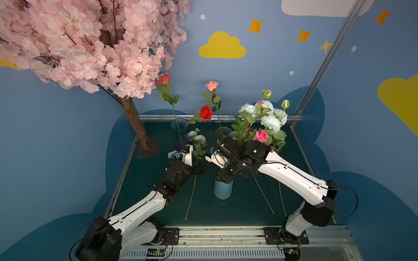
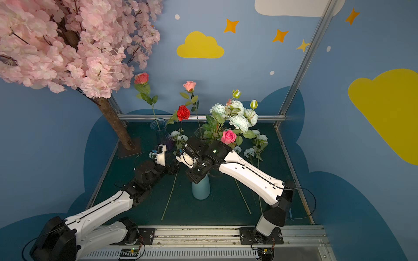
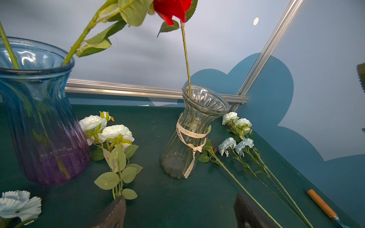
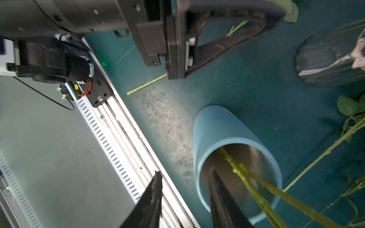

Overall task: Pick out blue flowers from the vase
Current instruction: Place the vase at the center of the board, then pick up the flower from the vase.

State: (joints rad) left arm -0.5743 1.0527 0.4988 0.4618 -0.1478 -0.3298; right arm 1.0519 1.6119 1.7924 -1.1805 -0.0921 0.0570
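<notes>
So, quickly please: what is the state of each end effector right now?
Left end effector: open, holding nothing.
Right end effector: open, nothing between its jaws.

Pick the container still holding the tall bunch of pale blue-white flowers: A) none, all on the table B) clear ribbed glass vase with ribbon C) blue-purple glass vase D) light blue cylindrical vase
D: the bunch of pale blue-white flowers rises from behind the right arm, and its green stems enter the light blue cylindrical vase.
</notes>
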